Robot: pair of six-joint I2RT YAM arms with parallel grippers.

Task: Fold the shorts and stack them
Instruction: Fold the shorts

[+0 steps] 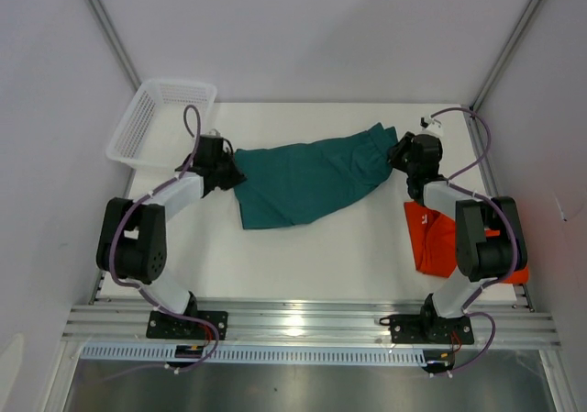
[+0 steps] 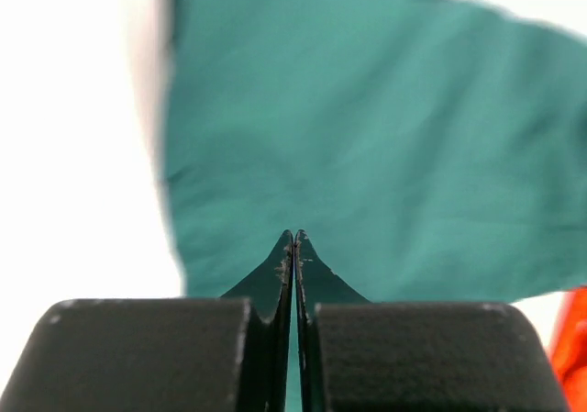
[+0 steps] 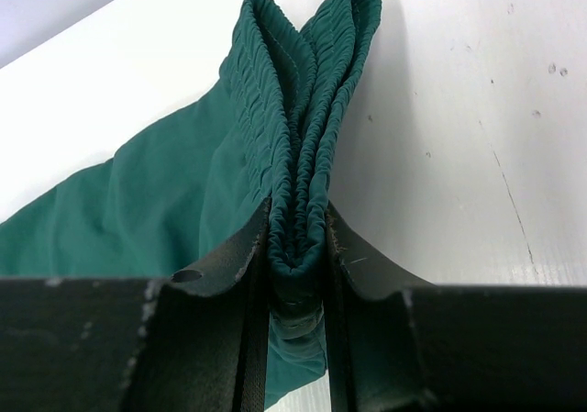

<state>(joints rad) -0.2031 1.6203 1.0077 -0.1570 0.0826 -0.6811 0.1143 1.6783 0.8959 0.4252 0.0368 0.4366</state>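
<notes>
Counter (image 1: 303,256) carries both pairs; teal shorts (image 1: 307,178) strung left-right across mid-counter, long axis running hand to hand, waistband (image 3: 303,109) at the right end; orange shorts (image 1: 431,238) at near-right edge, closer to right hand (image 1: 397,151); that hand clamps the bunched waistband; left hand (image 1: 231,167) hovers, shut and empty, over the leg end.

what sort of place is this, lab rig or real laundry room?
Likely a lab test cell: bare white table boxed in by plain white panels on metal struts, left arm and right arm bolted to an aluminium rail.
</notes>
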